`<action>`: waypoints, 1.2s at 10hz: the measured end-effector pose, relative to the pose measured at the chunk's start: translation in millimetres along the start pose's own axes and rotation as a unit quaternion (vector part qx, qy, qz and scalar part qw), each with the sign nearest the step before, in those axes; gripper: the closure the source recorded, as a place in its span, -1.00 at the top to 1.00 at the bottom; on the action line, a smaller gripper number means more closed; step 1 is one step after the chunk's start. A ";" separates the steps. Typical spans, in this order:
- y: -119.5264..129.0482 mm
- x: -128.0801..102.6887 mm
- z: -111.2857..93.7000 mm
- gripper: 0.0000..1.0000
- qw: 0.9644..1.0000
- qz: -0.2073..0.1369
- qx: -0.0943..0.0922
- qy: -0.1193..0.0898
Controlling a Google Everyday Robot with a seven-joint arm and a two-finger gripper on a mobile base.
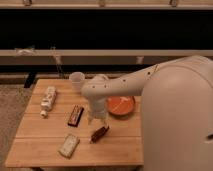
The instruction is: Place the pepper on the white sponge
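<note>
The pepper (99,133), a slim dark reddish-brown pod, lies on the wooden table (40,132) near its front middle. The white sponge (69,145), a small cream block, lies at the front, just left of the pepper and apart from it. My gripper (97,120) hangs from the white arm directly above the pepper's far end, close over the table. Nothing lies on the sponge.
A flat dark bar (75,115) lies left of the gripper. A white patterned bottle-like item (48,98) lies at the table's left. An orange bowl (120,105) stands right of the gripper, and a clear cup (76,80) stands at the back. My white arm covers the right side.
</note>
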 end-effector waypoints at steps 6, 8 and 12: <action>-20.3 0.1 62.5 0.30 0.998 0.036 0.003 0.054; -21.7 0.8 71.9 0.23 0.997 0.043 0.000 0.069; -20.2 0.6 68.1 -0.55 0.997 0.039 0.002 0.066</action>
